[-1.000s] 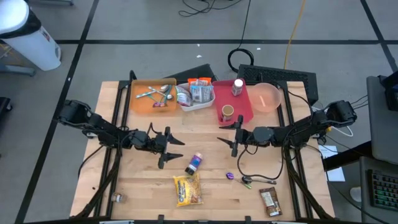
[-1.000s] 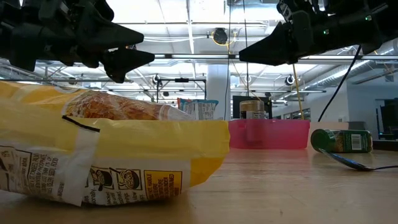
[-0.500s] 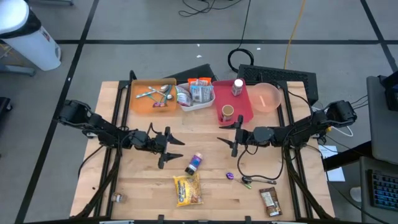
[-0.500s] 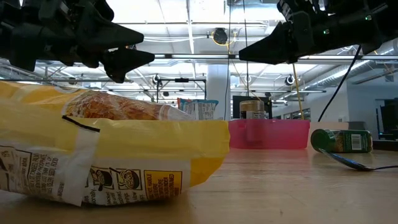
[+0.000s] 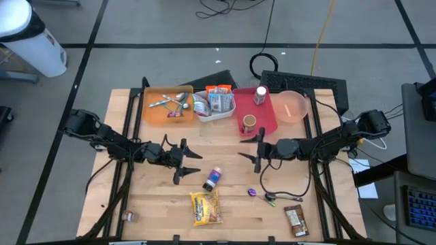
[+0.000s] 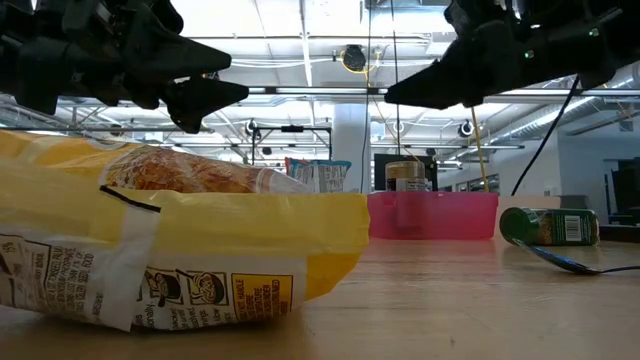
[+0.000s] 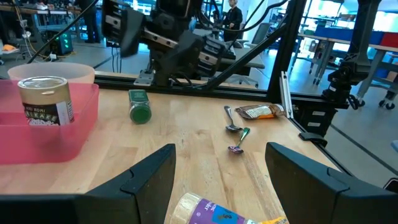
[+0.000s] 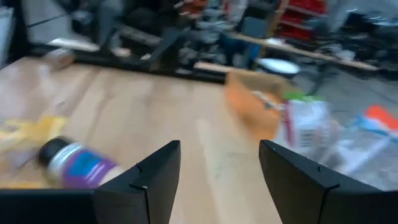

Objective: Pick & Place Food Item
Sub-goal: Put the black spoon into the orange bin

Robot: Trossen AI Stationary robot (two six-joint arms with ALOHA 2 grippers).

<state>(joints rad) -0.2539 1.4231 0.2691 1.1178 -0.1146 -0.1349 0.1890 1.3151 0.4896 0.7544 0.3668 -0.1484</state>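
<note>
From above, the table holds both arms facing each other across its middle. The left gripper hangs above bare wood with its fingers spread and nothing between them; the right gripper mirrors it, jaws apart and empty, just in front of the red tray. The food lies nearer the front edge: a purple-labelled jar on its side between the two grippers, a yellow snack bag just in front of it, and a brown snack bar well off toward the right front corner. An orange bin with cutlery and a white container of packets sit along the far side.

From table height, the yellow snack bag fills the foreground and both grippers float high above the wood, touching nothing.

The left wrist camera looks between its open fingers at the purple-labelled jar close below, with a green-lidded bottle and spoons beyond.

The right wrist camera, smeared, shows the purple-labelled jar off to one side of its open fingers.

I'd say nothing is picked yet; this is the approach. Which item is meant I cannot tell, though the jar is closest. The next move calls for one gripper to descend, straddle the jar across its narrow width, and close.
</note>
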